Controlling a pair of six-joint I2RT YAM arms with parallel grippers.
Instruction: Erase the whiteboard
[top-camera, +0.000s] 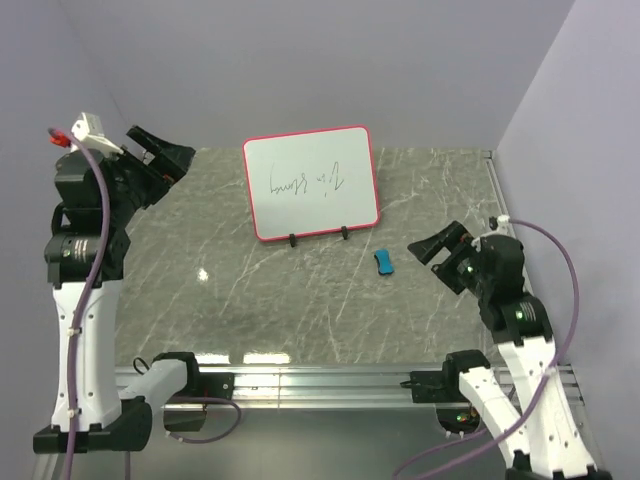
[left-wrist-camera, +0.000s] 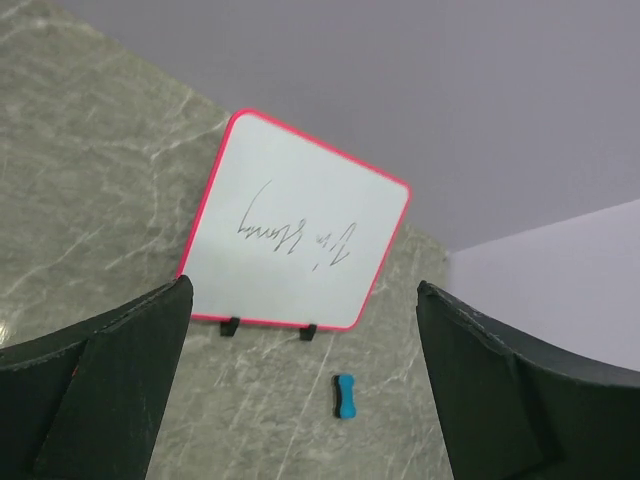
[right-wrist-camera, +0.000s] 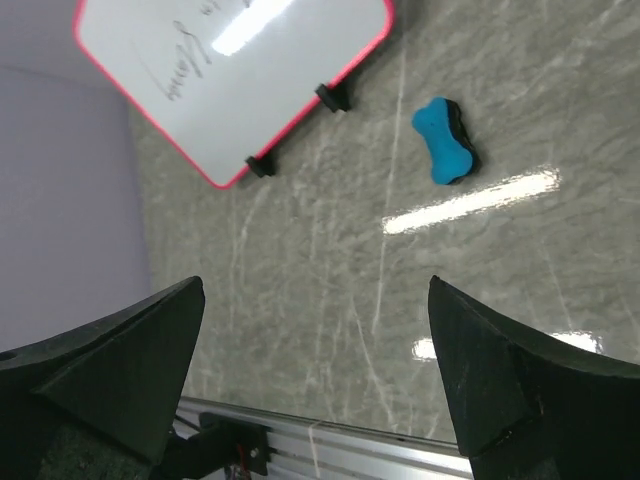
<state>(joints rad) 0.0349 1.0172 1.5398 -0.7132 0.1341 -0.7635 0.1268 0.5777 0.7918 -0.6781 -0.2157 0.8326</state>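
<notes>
1. Top view: the left arm stands tall at the table's (top-camera: 300, 300) left edge. Its left fingers (top-camera: 148, 138) are spread apart and empty, high over the far left corner, and point toward the whiteboard (top-camera: 311, 184). The right arm is folded low by the right edge, and its right fingers (top-camera: 435, 240) are also spread and empty, pointing left. The whiteboard sits mid-table at the far edge, with its feet on the near long edge. Its dark scribble is too small to read. A blue eraser (top-camera: 384, 262) lies just off its near right corner, not touching it.
2. Left wrist view: the left fingers (left-wrist-camera: 100, 390) stand wide apart, cut off by the bottom edge. The whole whiteboard (left-wrist-camera: 300, 235) and the eraser (left-wrist-camera: 345, 396) show between them on the table (left-wrist-camera: 90, 150).
3. Right wrist view: the right fingers (right-wrist-camera: 110, 370) are wide apart above the table (right-wrist-camera: 320, 290). The whiteboard (right-wrist-camera: 250, 70) is cut off at the top edge, and the eraser (right-wrist-camera: 445, 140) lies beside it. Glare streaks the stone.
</notes>
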